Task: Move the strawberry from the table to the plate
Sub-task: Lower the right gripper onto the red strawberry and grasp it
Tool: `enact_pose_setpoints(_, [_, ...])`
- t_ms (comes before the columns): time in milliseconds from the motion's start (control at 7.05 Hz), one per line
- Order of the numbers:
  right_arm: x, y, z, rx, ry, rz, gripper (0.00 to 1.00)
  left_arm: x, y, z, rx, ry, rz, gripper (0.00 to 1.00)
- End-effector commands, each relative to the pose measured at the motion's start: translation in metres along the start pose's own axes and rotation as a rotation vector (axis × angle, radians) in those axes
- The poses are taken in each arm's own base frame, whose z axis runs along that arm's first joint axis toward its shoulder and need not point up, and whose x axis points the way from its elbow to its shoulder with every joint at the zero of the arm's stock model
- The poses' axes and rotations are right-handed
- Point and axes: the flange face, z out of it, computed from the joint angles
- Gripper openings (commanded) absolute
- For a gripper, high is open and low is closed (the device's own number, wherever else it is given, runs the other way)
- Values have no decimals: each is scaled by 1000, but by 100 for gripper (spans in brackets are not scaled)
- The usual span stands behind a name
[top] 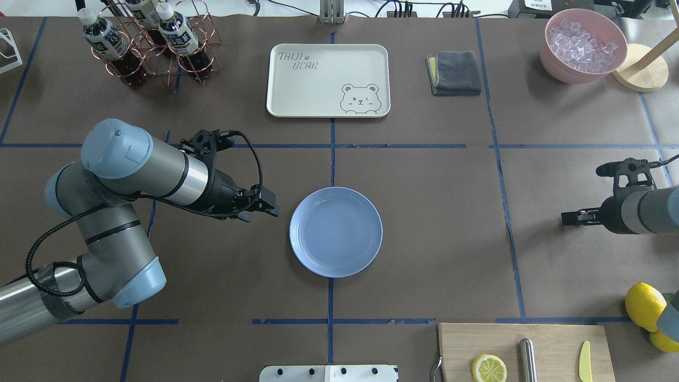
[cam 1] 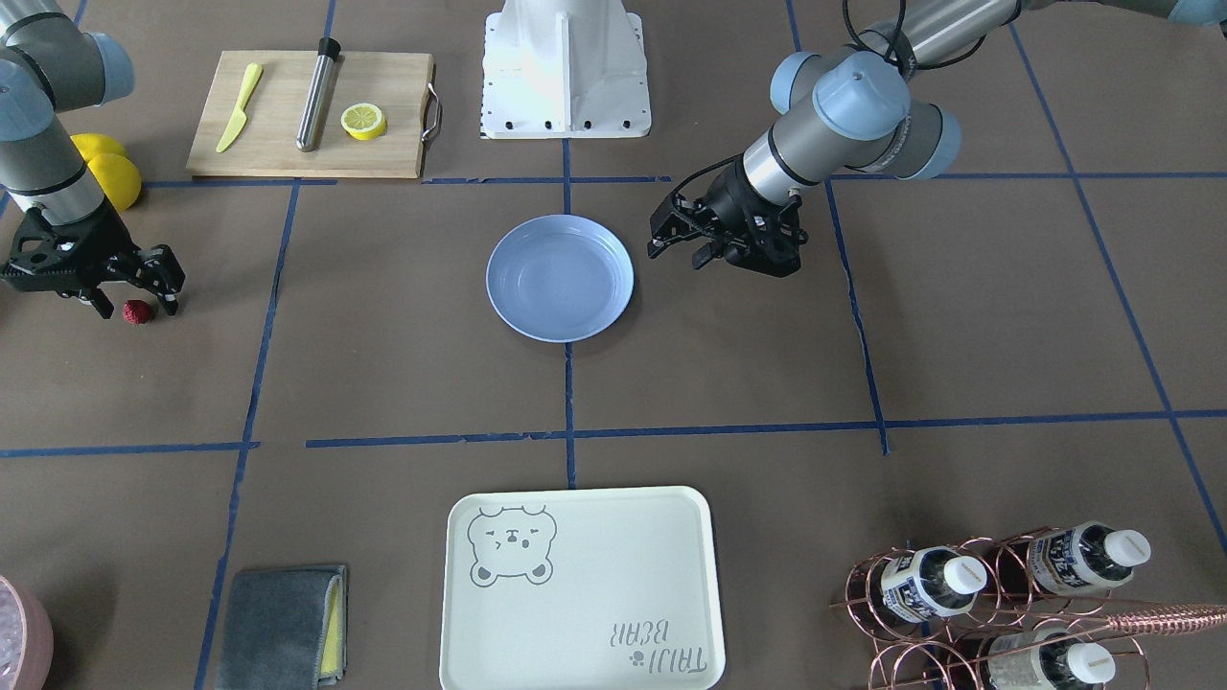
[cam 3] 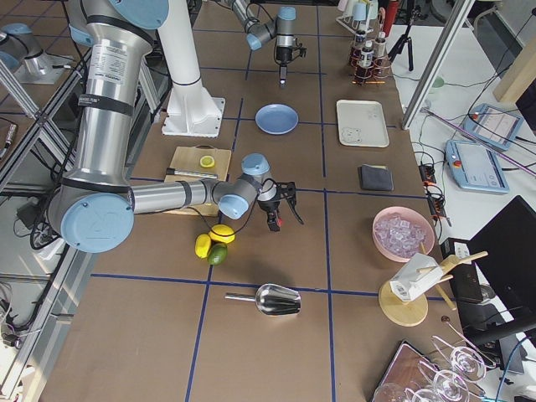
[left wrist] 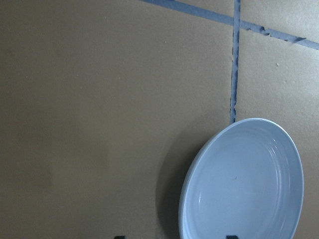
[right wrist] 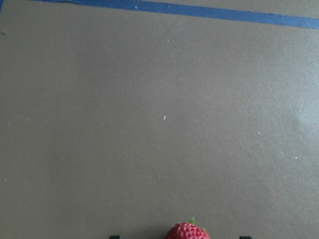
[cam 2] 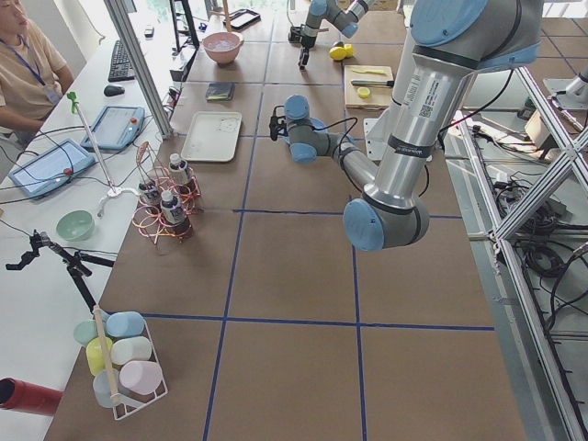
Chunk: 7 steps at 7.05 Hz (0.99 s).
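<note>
- Right gripper (cam 1: 136, 295) stands low over the table (cam 1: 383, 364), its jaws spread wide.
- Strawberry (cam 1: 137, 311) lies on the table between those fingertips. In the front-facing view it is at 9 o'clock from the plate (cam 1: 561, 278), well apart from it.
- Left gripper (cam 1: 682, 245), jaws parted, hovers beside the plate's rim at 3 o'clock.

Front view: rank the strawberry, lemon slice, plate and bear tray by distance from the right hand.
1. Strawberry, at the right hand fingertips.
2. Lemon slice, on the cutting board.
3. Plate, in the middle.
4. Bear tray, operators' side.
</note>
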Motion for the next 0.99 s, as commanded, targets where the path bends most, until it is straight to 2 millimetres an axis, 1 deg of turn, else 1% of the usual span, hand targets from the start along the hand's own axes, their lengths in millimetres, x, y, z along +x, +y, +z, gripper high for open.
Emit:
enact_pose_setpoints(0, [0,-1,-1,4,0,1,53,2,0,-1,1,3,2,73])
enact_pose_setpoints(142, [-1,-2,-4,9,-4,2,27,1,1,0,0,2,2,73])
enact_pose_setpoints(284, [-2,-6,-10,20,-11,3,6,0,1,1,0,0,1,73])
enact_pose_setpoints(425, [-6,-10,-20,35,-26,4,0,0,0,1,1,-1,0,73])
enact_pose_setpoints(567, [-13,-13,-27,49,-39,3,0,0,0,1,0,-1,0,73])
enact_pose_setpoints(709, [-35,-19,-52,74,-87,6,0,1,1,0,0,2,2,73])
enact_pose_setpoints(851, [-59,-19,-75,74,-154,65,0,3,1,-4,4,8,5,73])
